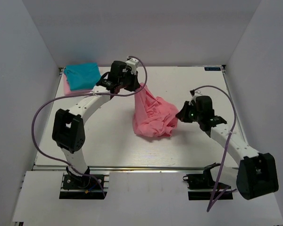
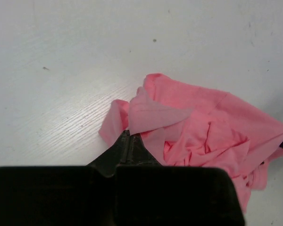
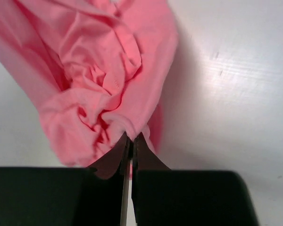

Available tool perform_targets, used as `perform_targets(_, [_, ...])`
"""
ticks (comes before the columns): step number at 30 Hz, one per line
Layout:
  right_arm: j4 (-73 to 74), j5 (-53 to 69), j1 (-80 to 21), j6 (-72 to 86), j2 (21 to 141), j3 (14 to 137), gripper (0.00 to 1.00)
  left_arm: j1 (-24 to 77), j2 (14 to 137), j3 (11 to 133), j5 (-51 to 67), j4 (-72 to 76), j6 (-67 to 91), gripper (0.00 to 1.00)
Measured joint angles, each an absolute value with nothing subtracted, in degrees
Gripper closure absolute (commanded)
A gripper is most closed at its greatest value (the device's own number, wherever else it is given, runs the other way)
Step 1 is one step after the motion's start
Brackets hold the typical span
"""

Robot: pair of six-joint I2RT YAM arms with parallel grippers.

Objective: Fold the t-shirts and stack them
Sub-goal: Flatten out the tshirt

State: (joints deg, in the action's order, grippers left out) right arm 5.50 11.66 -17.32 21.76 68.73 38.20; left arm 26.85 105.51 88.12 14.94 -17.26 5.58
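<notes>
A crumpled salmon-pink t-shirt (image 1: 153, 115) hangs and bunches over the middle of the table. My left gripper (image 1: 137, 88) is shut on its upper edge and holds that part lifted; in the left wrist view the fingertips (image 2: 130, 136) pinch a pink fold (image 2: 155, 117). My right gripper (image 1: 180, 114) is shut on the shirt's right side, its tips (image 3: 130, 137) buried in a cloth fold (image 3: 104, 84). A folded teal-blue t-shirt (image 1: 82, 75) lies on a pale pink t-shirt (image 1: 67, 88) at the back left corner.
The white table (image 1: 108, 141) ends at a metal rail (image 1: 132, 167) in front. Grey walls close in the left, back and right. Purple cables (image 1: 42, 110) loop beside both arms.
</notes>
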Motion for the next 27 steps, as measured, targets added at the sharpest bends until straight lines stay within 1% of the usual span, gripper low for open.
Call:
perform_targets(7, [8.03, 0.27, -17.28, 20.82, 58.78, 46.65, 1.00, 26.85, 91.64, 85.19, 9.63, -16.14, 5.58, 1.00])
perform_targets(13, [10.66, -6.74, -17.28, 19.22, 54.78, 52.93, 1.00, 26.89, 80.34, 82.83, 5.19, -14.28, 5.13, 1.00])
perform_targets(17, [11.60, -12.47, -17.28, 17.52, 53.41, 57.14, 1.00, 27.00, 73.80, 80.53, 0.25, -13.23, 4.86, 1.00])
perform_targets(20, [12.16, -18.13, -17.28, 15.99, 52.25, 59.94, 1.00, 27.03, 69.76, 78.70, -5.58, -12.91, 4.99, 1.00])
perform_targets(23, [12.32, -24.29, -17.28, 13.80, 51.00, 62.13, 1.00, 26.74, 66.85, 77.58, -13.87, -13.72, 5.72, 1.00])
perform_targets(27, [12.40, -32.56, -17.26, 10.66, 50.02, 63.68, 1.00, 26.33, 66.15, 77.60, -25.93, -15.99, 7.14, 1.00])
